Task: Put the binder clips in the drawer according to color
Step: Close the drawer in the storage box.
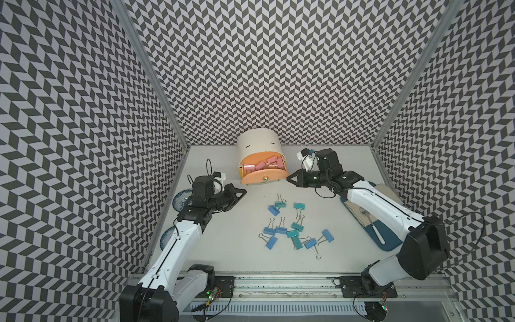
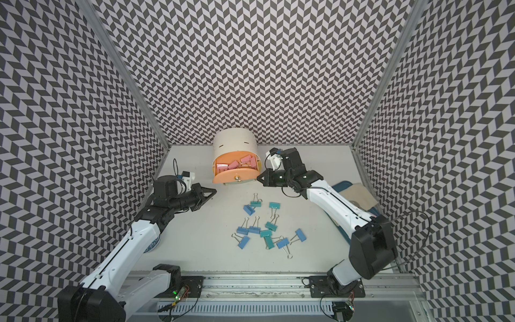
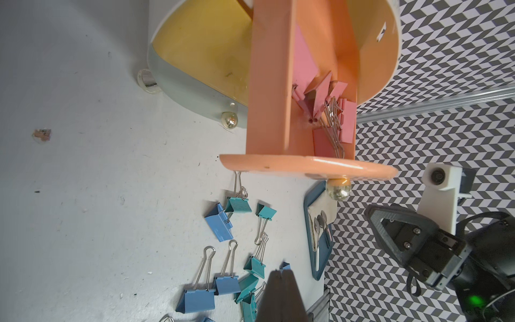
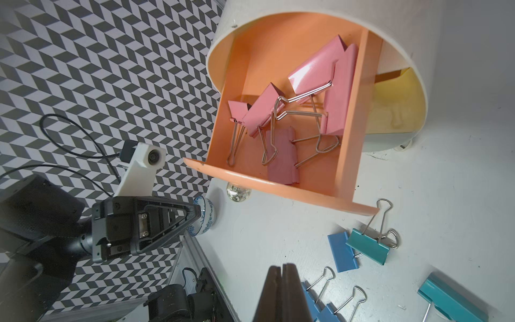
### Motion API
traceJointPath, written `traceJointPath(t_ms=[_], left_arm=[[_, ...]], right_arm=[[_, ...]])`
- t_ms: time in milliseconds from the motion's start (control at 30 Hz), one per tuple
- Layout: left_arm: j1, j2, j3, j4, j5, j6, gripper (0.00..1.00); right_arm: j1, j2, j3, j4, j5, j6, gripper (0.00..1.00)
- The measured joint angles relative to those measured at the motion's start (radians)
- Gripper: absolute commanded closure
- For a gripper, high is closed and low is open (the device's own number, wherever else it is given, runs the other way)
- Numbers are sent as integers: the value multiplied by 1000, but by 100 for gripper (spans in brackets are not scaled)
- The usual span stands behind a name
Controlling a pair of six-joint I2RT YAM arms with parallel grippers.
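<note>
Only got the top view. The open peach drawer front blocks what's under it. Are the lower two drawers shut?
Observer: The left wrist view shows the yellow drawer and pale grey drawer under the peach drawer. Both look pushed in.
Operator: Right end effector carrying anything?
Observer: No. In the right wrist view the right end effector has its fingertips pressed together with nothing between them.
Operator: Left?
Observer: In the left wrist view the left end effector is shut too, and empty.

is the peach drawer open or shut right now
Open. The peach drawer is pulled out of the white cabinet, its inside exposed with pink binder clips lying in it.
</note>
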Motion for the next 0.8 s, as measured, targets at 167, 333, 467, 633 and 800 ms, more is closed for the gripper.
traceJointPath(t_ms=[167, 333, 467, 633, 800], left_arm=[[0, 39, 2, 23, 11, -2, 100], [0, 68, 27, 41, 14, -2, 100], [0, 89, 48, 55, 19, -2, 100], [0, 108, 66, 66, 26, -2, 100], [0, 132, 81, 73, 32, -2, 100]], right_arm=[[0, 0, -21, 36, -8, 25, 100], [0, 5, -20, 63, -8, 37, 100], [0, 33, -12, 79, -8, 41, 100], [-2, 64, -5, 79, -11, 42, 100], [-5, 81, 15, 80, -13, 42, 100]])
